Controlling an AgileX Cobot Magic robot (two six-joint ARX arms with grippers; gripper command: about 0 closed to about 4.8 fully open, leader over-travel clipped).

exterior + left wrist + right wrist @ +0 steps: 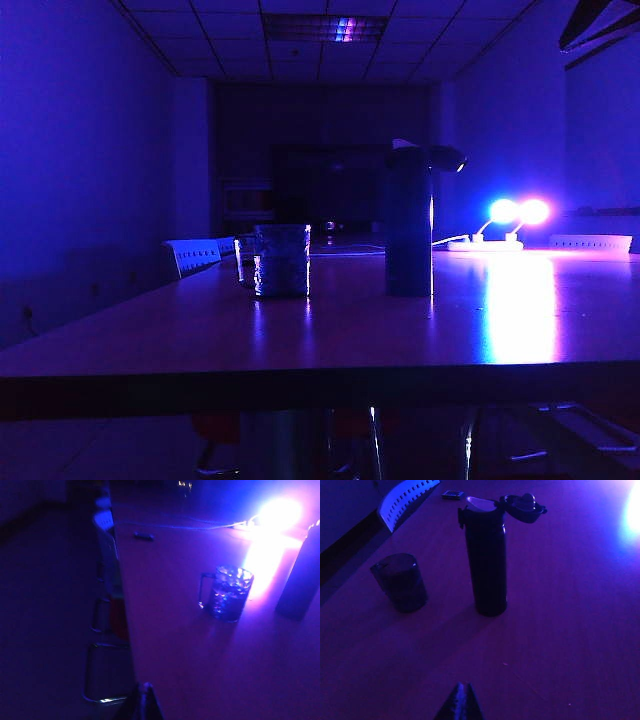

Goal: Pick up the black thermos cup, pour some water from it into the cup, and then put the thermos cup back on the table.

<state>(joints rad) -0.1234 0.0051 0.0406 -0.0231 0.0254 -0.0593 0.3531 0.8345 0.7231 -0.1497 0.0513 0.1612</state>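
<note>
The black thermos cup stands upright on the table, its flip lid open and jutting sideways; the right wrist view shows it whole. The cup, a clear textured glass mug, stands to its left, apart from it, also visible in both wrist views. My left gripper is shut and empty, hanging near the table's edge well short of the cup. My right gripper is shut and empty too, over bare table short of the thermos cup. Part of one gripper shows in the exterior view, at the top right corner.
Two bright lamps on a power strip glare at the back right of the table, with a cable running across. A small dark object lies far back. White chairs stand along the left edge. The room is very dark.
</note>
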